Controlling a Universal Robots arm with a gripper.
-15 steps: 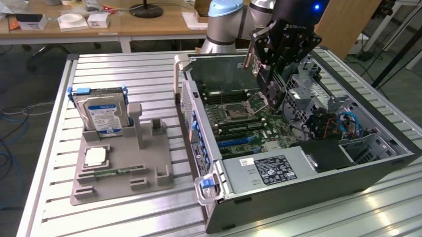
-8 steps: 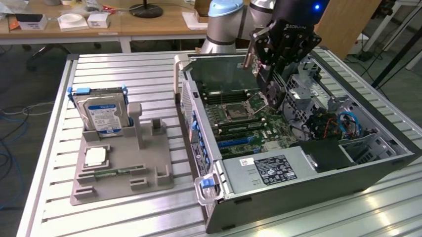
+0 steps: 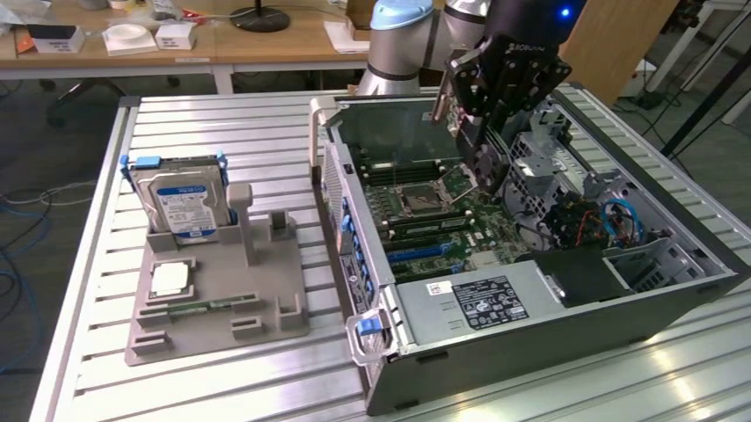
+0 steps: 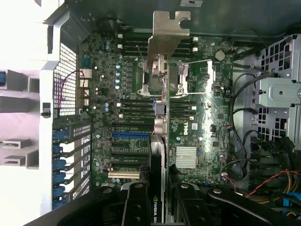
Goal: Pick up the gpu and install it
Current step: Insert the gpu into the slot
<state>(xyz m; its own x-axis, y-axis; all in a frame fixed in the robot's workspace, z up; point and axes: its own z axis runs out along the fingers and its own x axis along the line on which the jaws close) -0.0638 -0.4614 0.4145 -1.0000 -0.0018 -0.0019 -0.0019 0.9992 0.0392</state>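
**A:** What sort of room is this?

**B:** A workshop. Behind the computer case [image 3: 528,352] stand wooden desks [image 3: 270,44] with small white boxes and a black round stand on them. Off to the exterior view's left of the case, loose cables [image 3: 24,198] trail over the grey floor [image 3: 35,290].

**A:** And the surface under the case?

**B:** A table [image 3: 235,132] of pale metal slats with grooves between them, shining where the light strikes near the case's front corner. The case lies on its side with the lid off and the green motherboard [image 3: 434,220] facing up.

**A:** The arm?

**B:** The arm [image 3: 399,35], silver with a light blue joint, rises behind the case and leans over its open side.

**A:** Anything beside the case?

**B:** On the exterior view's left of it, a grey holder [image 3: 200,338] sits on the slats. A hard drive [image 3: 182,207] stands upright in it and a memory stick [image 3: 211,306] lies flat.

**A:** Where is the gpu?

**B:** The gpu [image 4: 160,120] is at the open side of the case, on edge above the motherboard. Its silvery bracket [image 4: 167,37] is at the end away from the gripper [image 4: 160,202]. The black fingers [image 4: 136,202] are clamped on the card's near end, one on each side. Whether its lower edge touches the board I cannot tell.
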